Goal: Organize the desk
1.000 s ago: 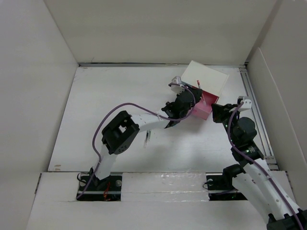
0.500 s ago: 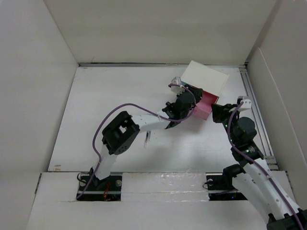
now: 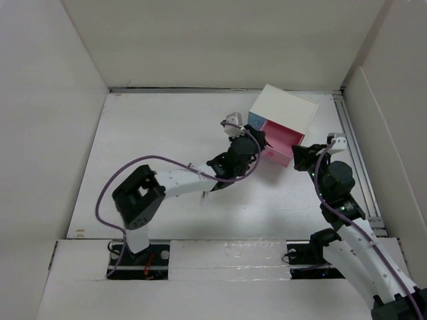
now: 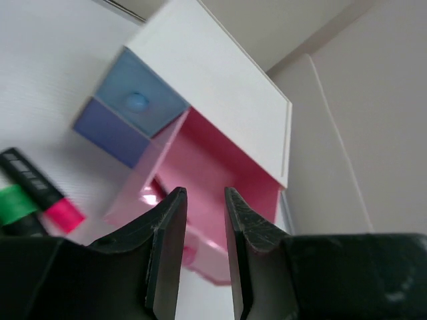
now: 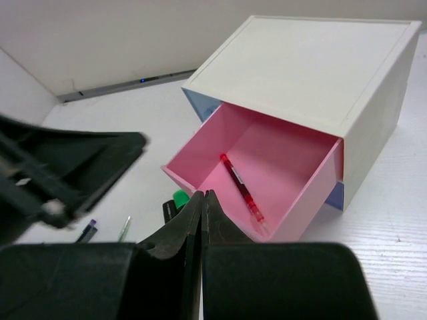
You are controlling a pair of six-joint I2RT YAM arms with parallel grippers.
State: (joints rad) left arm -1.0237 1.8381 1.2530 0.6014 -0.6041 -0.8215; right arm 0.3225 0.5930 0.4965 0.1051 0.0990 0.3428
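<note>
Left end effector (image 4: pixel 203 193) withdrew; right wrist shows pen (image 5: pixel 241 189).

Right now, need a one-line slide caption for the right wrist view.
Shut right gripper faces the open pink drawer of the white box, a red pen inside.

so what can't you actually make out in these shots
- right wrist view: green item, mostly hidden behind the shut right gripper
- right wrist view: blue drawers, mostly hidden behind the open pink drawer
- left wrist view: markers, blurred and cut off by the left edge and the left gripper
- top view: thin item on the desk by the left arm, too small to identify
</note>
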